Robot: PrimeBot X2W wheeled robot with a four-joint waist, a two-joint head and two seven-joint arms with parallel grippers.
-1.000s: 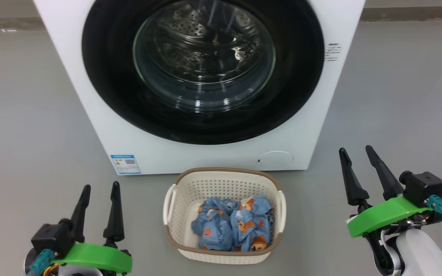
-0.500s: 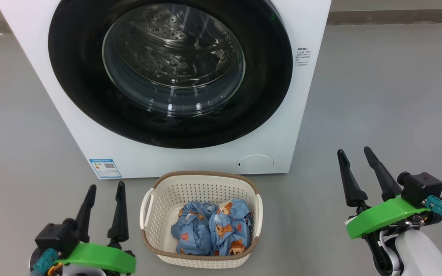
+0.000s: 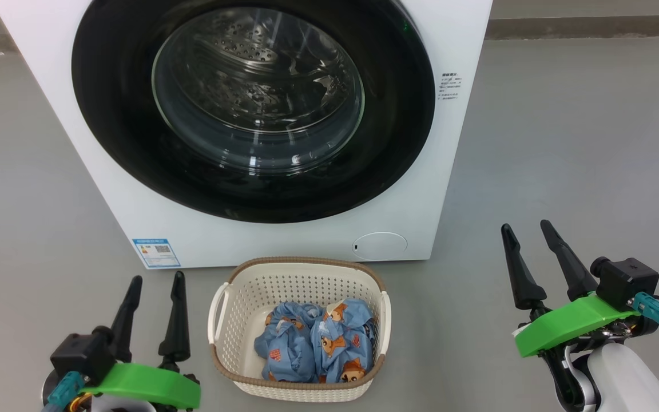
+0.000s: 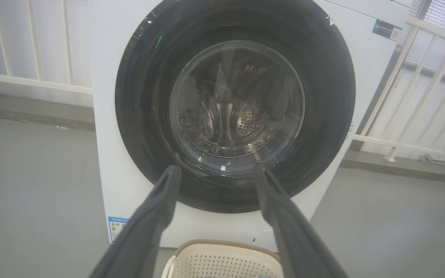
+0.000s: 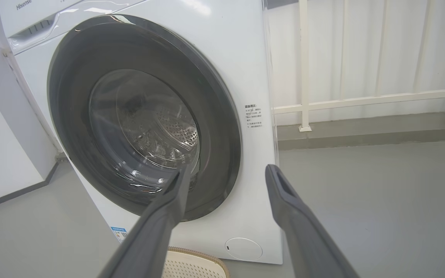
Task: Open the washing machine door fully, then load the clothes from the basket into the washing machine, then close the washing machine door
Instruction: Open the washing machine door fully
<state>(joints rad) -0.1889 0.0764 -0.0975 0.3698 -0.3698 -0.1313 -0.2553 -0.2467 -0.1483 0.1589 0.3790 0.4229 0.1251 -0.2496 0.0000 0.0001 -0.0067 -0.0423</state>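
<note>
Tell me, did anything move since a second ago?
Only the robot's view swung a little right, so the washing machine and the basket sit further left in the head view; neither itself moved. Nothing was grabbed or let go. The washing machine door stays shut, the clothes stay in the basket, and the left gripper and right gripper stay open and empty.

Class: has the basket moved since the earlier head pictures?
No. The basket keeps its place against the blue label on the washing machine; the camera shifted instead.
</note>
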